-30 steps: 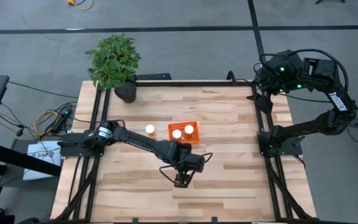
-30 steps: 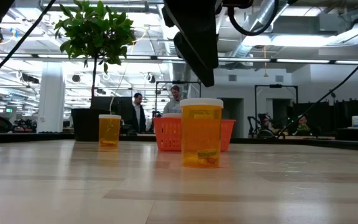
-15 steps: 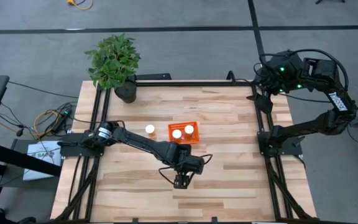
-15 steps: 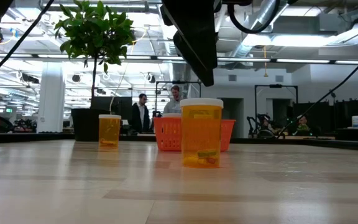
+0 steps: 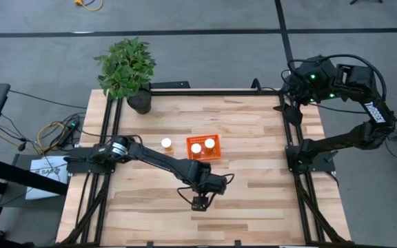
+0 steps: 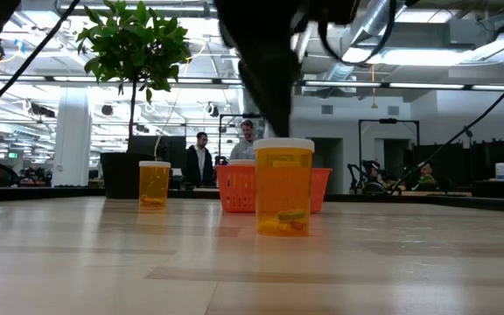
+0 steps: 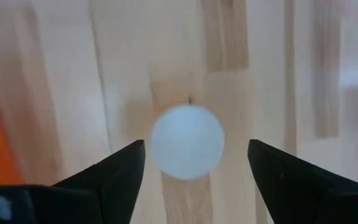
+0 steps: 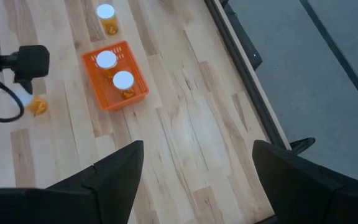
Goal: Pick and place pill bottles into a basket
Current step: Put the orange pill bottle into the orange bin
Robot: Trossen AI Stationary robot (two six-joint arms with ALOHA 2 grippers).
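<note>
Left hand (image 7: 191,165) poised directly over a lone pill bottle (image 7: 187,142), fingers (image 7: 114,174) spread wide to either side of the white cap, gripping nothing. Aimed straight down, presumably so the fingers can drop past the cap and close on the orange body below. Seen from above, hand sits near the front middle of the counter (image 5: 267,207), arm stretched across from the left edge, hiding the bottle beneath it. In the level view, same bottle (image 6: 283,187) standing upright and alone on the wood, dark arm blurred just above the cap, apparently not touching.

Outward from there: orange basket (image 5: 204,147) farther back on the counter, already holding two capped bottles (image 5: 202,145) side by side, with room that looks enough for more. A fourth bottle (image 5: 165,143) upright just beside the basket's left wall, outside it, not yet collected. Potted plant (image 5: 126,69) at the far left corner, well clear of the work.

Right hand (image 8: 196,167) parked high off the counter's right side, fingers apart, empty, looking down at the basket from a distance.
</note>
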